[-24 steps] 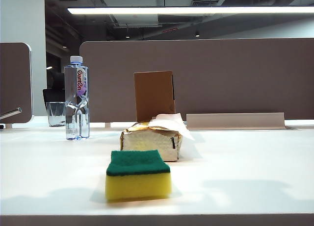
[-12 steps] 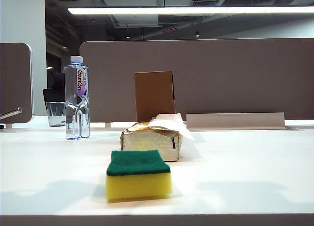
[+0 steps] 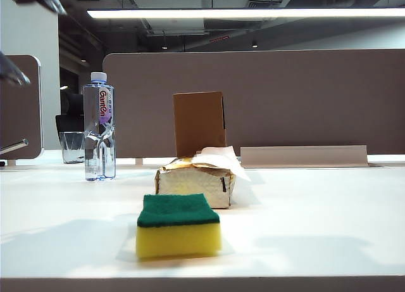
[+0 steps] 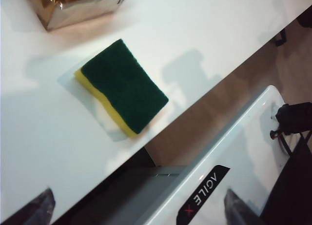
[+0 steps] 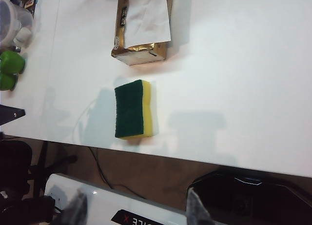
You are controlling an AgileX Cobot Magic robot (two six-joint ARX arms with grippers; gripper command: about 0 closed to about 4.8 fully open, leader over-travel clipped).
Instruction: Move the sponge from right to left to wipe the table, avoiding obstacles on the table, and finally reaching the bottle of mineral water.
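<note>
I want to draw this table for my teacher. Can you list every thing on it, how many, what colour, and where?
Rectangular foam sponge: one, yellow with a dark green top, near the front table edge, middle.
Soft tissue pack: one, shiny silver-gold with white tissue sticking out, just behind the sponge.
Upright cardboard box: one, brown, behind the tissue pack.
Tall plastic water bottle: one, clear with white cap and purple-white label, far left.
Short glass cup: one, clear, behind the bottle.
Flat tabletop: one, white.
Left pincer: one, dark fingers spread open, above the sponge's side of the table, holding nothing.
Right pincer: one, dark fingers apart, hanging off the front edge, holding nothing.
</note>
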